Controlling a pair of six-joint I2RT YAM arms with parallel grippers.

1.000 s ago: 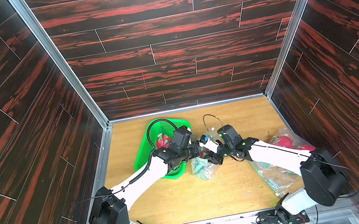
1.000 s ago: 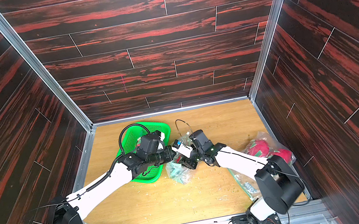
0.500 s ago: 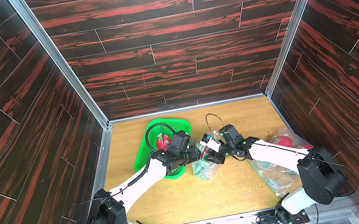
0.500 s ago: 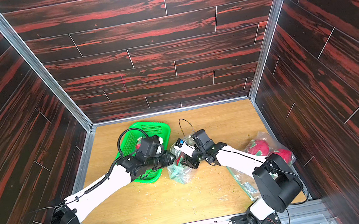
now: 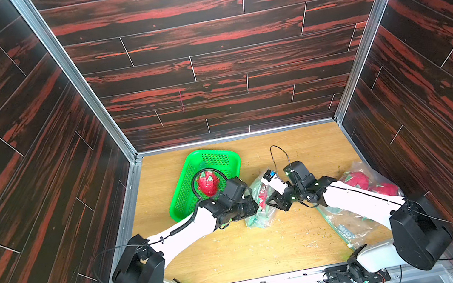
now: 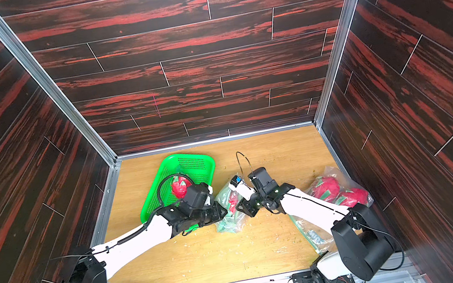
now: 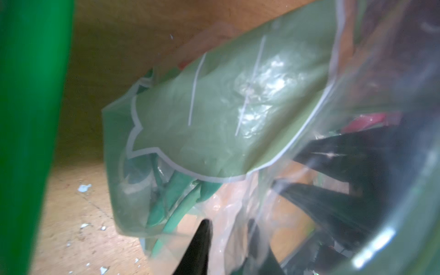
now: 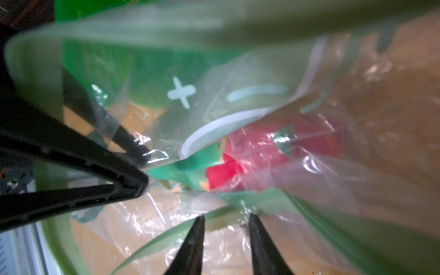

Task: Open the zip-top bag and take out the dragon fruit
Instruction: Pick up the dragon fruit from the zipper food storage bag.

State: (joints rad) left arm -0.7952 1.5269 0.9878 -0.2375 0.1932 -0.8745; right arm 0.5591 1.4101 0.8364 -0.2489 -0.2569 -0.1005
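Observation:
A clear zip-top bag (image 5: 260, 216) (image 6: 229, 219) with green print lies mid-table, with a red dragon fruit (image 5: 263, 197) (image 8: 262, 154) inside it. My left gripper (image 5: 254, 206) (image 7: 228, 226) is at its left side, jaws apart, with bag film between the fingers. From the right, my right gripper (image 5: 270, 200) (image 8: 226, 221) stands open, and the bag's green zip strip (image 8: 166, 240) passes between its tips. Another dragon fruit (image 5: 207, 183) (image 6: 178, 188) lies in the green basket (image 5: 211, 154) (image 6: 184, 157).
A second clear bag (image 5: 353, 227) (image 6: 314, 237) lies at the right under my right arm, holding two more red fruits (image 5: 358, 182) (image 6: 326, 187). The basket's edge is just behind my left wrist. Small white crumbs dot the wooden table (image 5: 254, 254).
My left wrist has drawn slightly toward the front, uncovering more of the fruit in the basket. The bag stays between the two grippers.

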